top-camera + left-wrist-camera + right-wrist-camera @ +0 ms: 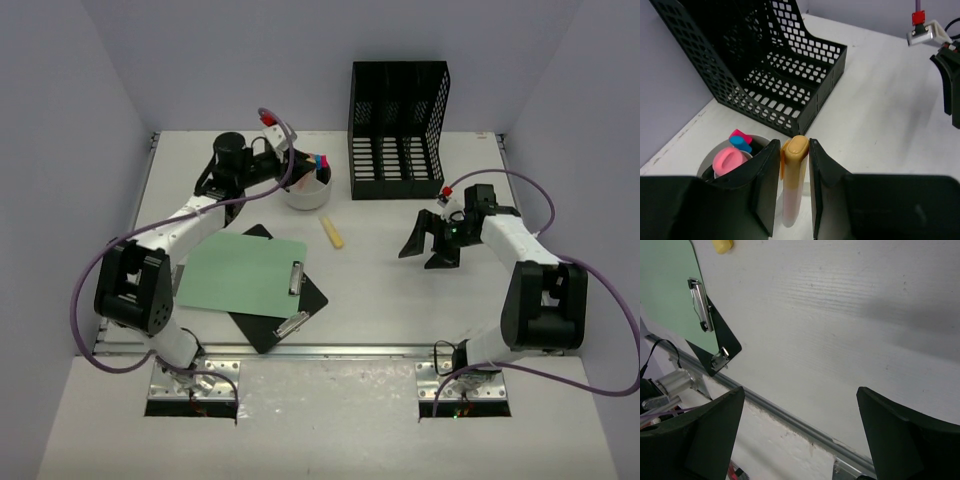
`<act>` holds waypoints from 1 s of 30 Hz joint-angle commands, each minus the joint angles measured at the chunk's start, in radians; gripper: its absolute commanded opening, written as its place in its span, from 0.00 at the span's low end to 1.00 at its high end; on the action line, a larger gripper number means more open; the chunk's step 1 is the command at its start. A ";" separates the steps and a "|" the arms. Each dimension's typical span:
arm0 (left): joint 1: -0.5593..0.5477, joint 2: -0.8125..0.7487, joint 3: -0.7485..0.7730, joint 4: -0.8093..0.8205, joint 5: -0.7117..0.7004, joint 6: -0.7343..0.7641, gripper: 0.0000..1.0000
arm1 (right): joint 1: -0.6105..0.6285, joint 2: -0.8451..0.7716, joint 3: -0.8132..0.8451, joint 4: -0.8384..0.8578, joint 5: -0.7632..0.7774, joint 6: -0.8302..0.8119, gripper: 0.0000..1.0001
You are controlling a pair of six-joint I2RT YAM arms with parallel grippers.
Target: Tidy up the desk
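On the white desk [400, 290] my left gripper [297, 172] hovers at the small white cup [306, 195]. In the left wrist view this gripper [794, 144] is shut on a highlighter [792, 185] with an orange-yellow cap and a pale body. The cup [707, 167] sits just left of the fingers and holds a pink-capped marker [729, 160] and a blue one [742, 143]. Another yellow highlighter [332, 232] lies loose on the desk. My right gripper [432, 245] hangs open over bare desk [840, 315], nothing between its fingers [715, 430].
A black mesh file rack [398, 130] stands at the back, right of the cup. A green clipboard [245, 272] lies partly over a black clipboard [285, 310] near the front left. The silver rail [330, 351] runs along the near edge.
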 commanded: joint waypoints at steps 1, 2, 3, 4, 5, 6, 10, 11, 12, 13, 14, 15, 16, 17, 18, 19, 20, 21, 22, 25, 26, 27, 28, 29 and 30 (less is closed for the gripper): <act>0.048 0.062 -0.005 0.338 0.056 -0.202 0.00 | -0.004 -0.003 0.042 -0.004 -0.017 0.006 0.93; 0.053 0.093 -0.004 0.368 0.086 -0.219 0.00 | -0.006 -0.004 0.041 -0.004 -0.015 0.004 0.93; 0.056 0.107 -0.002 0.386 0.096 -0.236 0.00 | -0.006 -0.004 0.041 -0.007 -0.009 0.004 0.93; 0.056 0.116 -0.002 0.417 0.100 -0.239 0.00 | -0.004 -0.004 0.039 -0.007 -0.008 0.001 0.93; 0.056 0.137 -0.002 0.432 0.102 -0.237 0.00 | -0.004 -0.004 0.039 -0.008 -0.003 0.001 0.93; 0.056 0.146 -0.004 0.455 0.107 -0.237 0.00 | -0.006 -0.003 0.039 -0.008 -0.004 -0.002 0.93; 0.058 0.194 0.001 0.483 0.104 -0.211 0.00 | -0.006 0.005 0.042 -0.008 -0.004 0.000 0.93; 0.061 0.209 0.002 0.489 0.108 -0.202 0.00 | -0.004 0.007 0.042 -0.008 -0.004 -0.002 0.93; 0.061 0.216 0.010 0.489 0.120 -0.196 0.00 | -0.006 0.011 0.044 -0.008 -0.004 0.000 0.93; 0.061 0.223 0.013 0.489 0.120 -0.193 0.00 | -0.004 0.013 0.044 -0.008 -0.006 -0.002 0.93; 0.062 0.235 0.022 0.491 0.126 -0.190 0.00 | -0.004 0.013 0.044 -0.008 -0.006 -0.002 0.93; 0.062 0.242 0.024 0.491 0.130 -0.187 0.00 | -0.004 0.014 0.045 -0.008 -0.009 -0.002 0.93; 0.062 0.252 0.027 0.495 0.131 -0.181 0.00 | -0.006 0.017 0.045 -0.008 -0.009 0.001 0.93; 0.062 0.258 0.027 0.498 0.133 -0.176 0.00 | -0.004 0.016 0.045 -0.008 -0.009 0.000 0.93; 0.062 0.262 0.027 0.503 0.133 -0.170 0.00 | -0.004 0.017 0.045 -0.010 -0.009 0.001 0.93; 0.062 0.265 0.026 0.515 0.131 -0.162 0.00 | -0.004 0.016 0.045 -0.011 -0.009 0.001 0.93; 0.064 0.274 0.027 0.517 0.130 -0.156 0.00 | -0.004 0.016 0.045 -0.011 -0.009 0.001 0.93; 0.064 0.278 0.029 0.518 0.128 -0.150 0.00 | -0.004 0.017 0.044 -0.010 -0.009 0.000 0.93; 0.064 0.286 0.030 0.527 0.119 -0.145 0.00 | -0.004 0.016 0.042 -0.010 -0.011 0.000 0.93; 0.064 0.301 0.036 0.532 0.117 -0.139 0.00 | -0.004 0.020 0.042 -0.011 -0.011 0.000 0.93; 0.064 0.308 0.041 0.531 0.117 -0.136 0.00 | -0.004 0.019 0.042 -0.010 -0.011 0.000 0.93; 0.064 0.311 0.041 0.531 0.117 -0.135 0.00 | -0.004 0.020 0.042 -0.010 -0.012 0.000 0.93; 0.064 0.314 0.041 0.529 0.117 -0.126 0.00 | -0.004 0.022 0.042 -0.010 -0.012 0.000 0.93; 0.064 0.318 0.039 0.530 0.110 -0.121 0.00 | -0.006 0.022 0.044 -0.011 -0.012 -0.002 0.93; 0.064 0.320 0.038 0.531 0.105 -0.116 0.01 | -0.004 0.022 0.044 -0.011 -0.012 -0.002 0.93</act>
